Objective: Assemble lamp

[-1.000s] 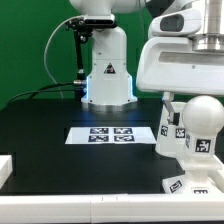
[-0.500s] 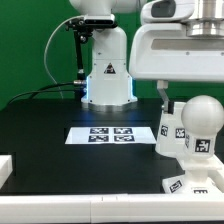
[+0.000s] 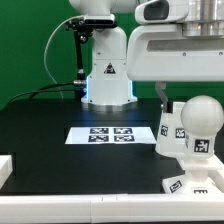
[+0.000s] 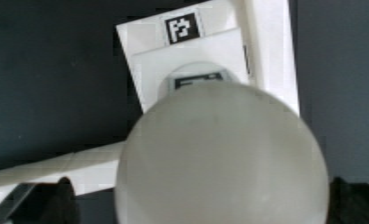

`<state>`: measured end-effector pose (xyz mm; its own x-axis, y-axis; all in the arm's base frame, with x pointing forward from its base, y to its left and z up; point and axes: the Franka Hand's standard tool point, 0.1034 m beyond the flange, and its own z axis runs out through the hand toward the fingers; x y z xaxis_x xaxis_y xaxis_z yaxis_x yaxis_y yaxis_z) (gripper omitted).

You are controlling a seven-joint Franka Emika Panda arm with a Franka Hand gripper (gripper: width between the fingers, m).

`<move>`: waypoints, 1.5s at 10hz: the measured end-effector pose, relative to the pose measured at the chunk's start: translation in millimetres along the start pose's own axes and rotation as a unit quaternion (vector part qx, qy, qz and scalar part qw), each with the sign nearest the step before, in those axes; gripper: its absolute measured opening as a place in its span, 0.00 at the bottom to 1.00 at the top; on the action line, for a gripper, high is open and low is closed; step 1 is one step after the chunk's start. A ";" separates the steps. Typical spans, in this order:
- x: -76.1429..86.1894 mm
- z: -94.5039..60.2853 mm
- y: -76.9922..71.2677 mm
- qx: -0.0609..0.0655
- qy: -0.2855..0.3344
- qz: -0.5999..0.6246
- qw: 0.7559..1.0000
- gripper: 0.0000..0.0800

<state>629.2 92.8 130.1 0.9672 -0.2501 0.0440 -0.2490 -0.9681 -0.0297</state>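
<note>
The rounded white bulb (image 3: 203, 122) stands upright at the exterior view's right, with a tag on its neck. The tapered shade (image 3: 169, 128) stands behind it, to the left. The base block (image 3: 192, 186) lies in front, at the picture's lower edge. My gripper (image 3: 190, 95) hangs just above the bulb; one dark finger (image 3: 160, 96) shows beside the shade. In the wrist view the bulb (image 4: 225, 150) fills the middle, with my gripper (image 4: 195, 205) open and a dark finger (image 4: 39, 202) on each side, apart from it. A white tagged part (image 4: 184, 30) lies beyond the bulb.
The marker board (image 3: 97, 134) lies flat on the black table in front of the big white robot pedestal (image 3: 107, 70). A white raised border runs along the table's near edge (image 3: 60, 200) and its left corner.
The gripper body has shifted a little to the exterior view's left and upward over the bulb. The lamp parts have not moved.
</note>
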 end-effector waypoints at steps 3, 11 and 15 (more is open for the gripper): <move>-0.5 4.5 -3.3 -0.001 0.004 0.002 1.000 0.85; -2.8 5.3 -0.4 -0.006 0.027 0.262 0.965 0.72; -9.1 5.6 -0.9 0.038 0.011 0.558 0.829 0.72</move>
<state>620.8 96.0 124.2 0.1343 -0.9903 -0.0352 -0.9836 -0.1289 -0.1265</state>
